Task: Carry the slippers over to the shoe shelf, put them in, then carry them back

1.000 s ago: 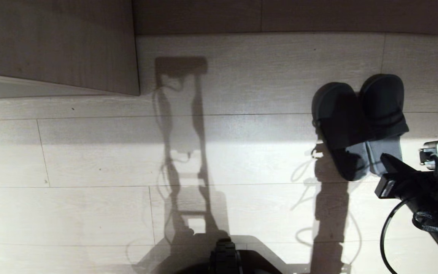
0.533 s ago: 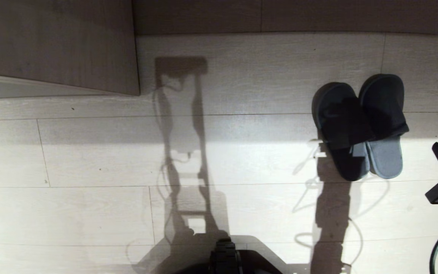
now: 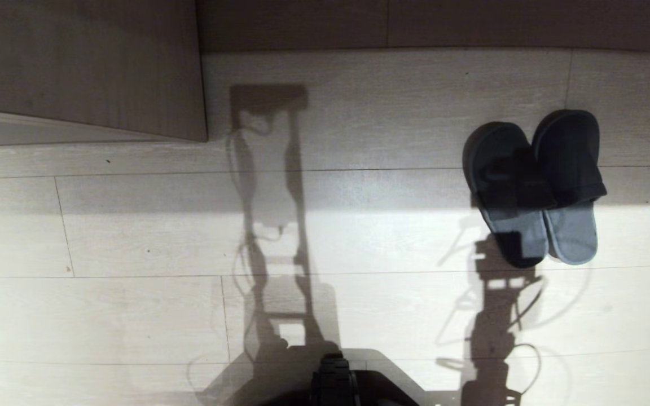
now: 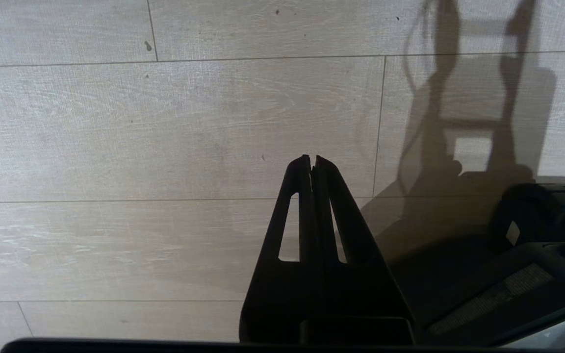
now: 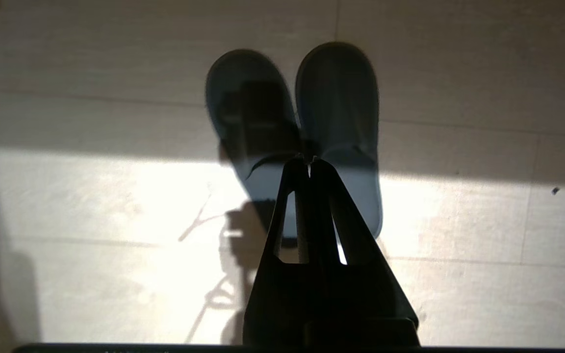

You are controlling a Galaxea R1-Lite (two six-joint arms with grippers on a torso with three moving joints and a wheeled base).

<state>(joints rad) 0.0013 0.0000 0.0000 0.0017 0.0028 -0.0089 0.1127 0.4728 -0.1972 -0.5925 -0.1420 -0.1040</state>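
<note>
The slippers [image 3: 534, 186] lie side by side on the pale plank floor at the right of the head view, dark straps away from me, greyish-blue insoles toward me. From the right wrist view they [image 5: 341, 98] sit on the floor just beyond my right gripper [image 5: 310, 159], which hangs above them, shut and holding nothing. My left gripper [image 4: 312, 158] is shut over bare floor beside my base. Neither arm shows in the head view. A taupe wood unit [image 3: 82, 62] stands at the far left; the shoe shelf opening is out of view.
A dark taupe wall panel [image 3: 443, 22] runs along the far edge of the floor. My base [image 3: 336, 383] shows at the near edge, and again in the left wrist view as a dark base [image 4: 547, 211]. Shadows of my arms fall across the sunlit planks.
My right arm has pulled back from the slippers and left the head view at the right. The slippers stay where they were on the floor.
</note>
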